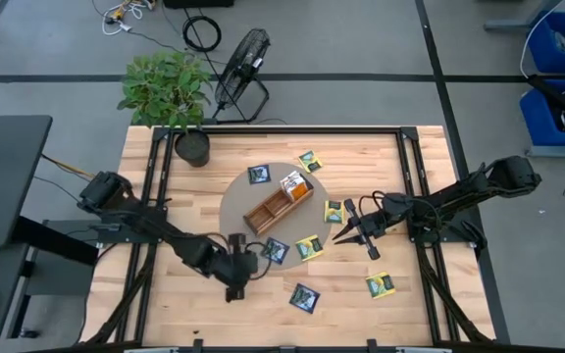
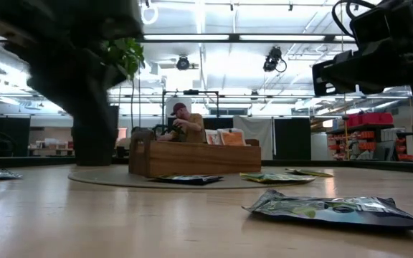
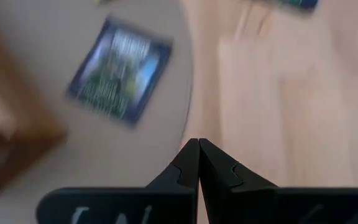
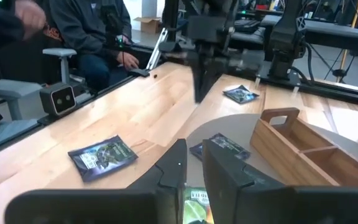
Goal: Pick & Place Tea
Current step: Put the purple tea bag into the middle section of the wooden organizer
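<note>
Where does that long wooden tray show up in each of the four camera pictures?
High view: the wooden tray lies diagonally at the table's centre, on the round mat.
Low view: middle of the picture, seen side on.
Left wrist view: probably the brown blur at the left edge, but it is too blurred to be sure.
Right wrist view: right side, with its compartments visible.
Shared landmark: the round mat under the tray.
</note>
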